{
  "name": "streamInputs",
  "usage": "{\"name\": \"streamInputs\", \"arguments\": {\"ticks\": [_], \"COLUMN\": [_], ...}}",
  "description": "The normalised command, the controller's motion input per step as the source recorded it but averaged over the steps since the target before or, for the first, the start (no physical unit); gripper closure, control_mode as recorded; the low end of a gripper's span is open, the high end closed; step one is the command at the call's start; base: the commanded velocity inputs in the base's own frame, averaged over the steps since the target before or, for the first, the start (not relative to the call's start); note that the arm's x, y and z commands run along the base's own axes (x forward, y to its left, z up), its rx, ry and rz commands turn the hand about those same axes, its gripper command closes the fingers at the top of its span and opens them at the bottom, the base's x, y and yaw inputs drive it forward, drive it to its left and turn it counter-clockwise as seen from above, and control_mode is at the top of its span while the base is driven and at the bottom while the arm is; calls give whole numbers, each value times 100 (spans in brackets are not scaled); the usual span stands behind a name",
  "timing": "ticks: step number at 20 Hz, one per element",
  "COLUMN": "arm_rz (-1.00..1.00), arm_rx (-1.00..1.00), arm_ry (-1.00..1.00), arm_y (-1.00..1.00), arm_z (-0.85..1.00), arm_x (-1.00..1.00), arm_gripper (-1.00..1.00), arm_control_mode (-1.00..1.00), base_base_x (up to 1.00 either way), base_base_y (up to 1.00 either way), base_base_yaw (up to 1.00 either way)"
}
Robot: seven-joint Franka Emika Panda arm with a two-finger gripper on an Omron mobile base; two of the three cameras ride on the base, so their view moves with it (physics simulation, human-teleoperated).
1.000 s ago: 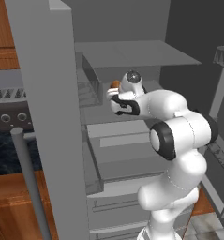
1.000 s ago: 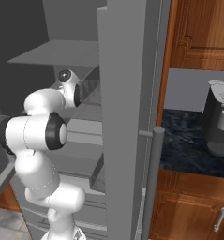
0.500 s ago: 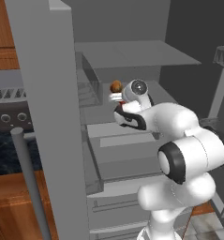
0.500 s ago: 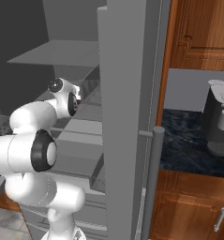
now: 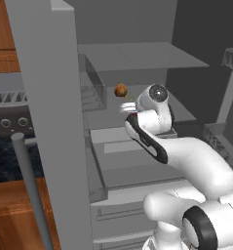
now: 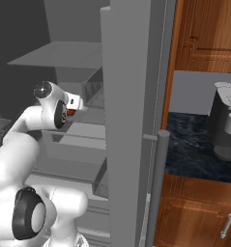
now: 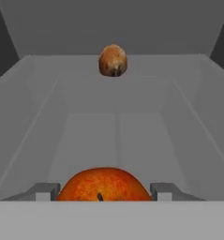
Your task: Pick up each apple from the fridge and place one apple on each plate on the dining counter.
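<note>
Two apples are in sight. In the hand view we see the orange-red apple [image 7: 103, 185] right at the gripper [image 7: 103, 191], sitting between the two grey fingertips [image 7: 44, 191], which stand one on either side of it and close against its flanks; the fingers are narrowed onto the fruit and hold it. Beyond it, at the far end of the grey shelf [image 7: 115, 136], rests the other apple [image 7: 113, 60], darker and brownish from here, well apart from the held one.

From the left base view we find that far apple [image 5: 120, 90] on a shelf inside the fridge [image 5: 137, 58], just ahead of the white arm's [image 5: 186, 156] wrist, which reaches into the open compartment. From the right base view we catch a sliver of orange-red [image 6: 71, 113] beside the wrist, behind the fridge door [image 6: 131, 120] with its long bar handle [image 6: 155, 188].

Outward to the right we see brown wooden cabinets [image 6: 204, 34], a dark marbled counter [image 6: 194, 149] and a grey coffee machine [image 6: 225, 120] standing on it.
</note>
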Motion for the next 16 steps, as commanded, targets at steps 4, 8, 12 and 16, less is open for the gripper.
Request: {"name": "streamInputs", "arguments": {"ticks": [4,8,12,16], "arm_rz": [0,-4,-6,-4], "arm_rx": [0,-1,-6,-1], "arm_ry": [42,46,43,42], "arm_y": [0,0,0,-21], "arm_z": [47,35,9,1], "arm_x": [-100,-83,-58,-61], "arm_gripper": [100,100,100,100], "arm_control_mode": [-100,-100,-100,-100], "base_base_x": [0,0,0,0], "base_base_y": [0,0,0,0], "base_base_yaw": [0,0,0,0]}}
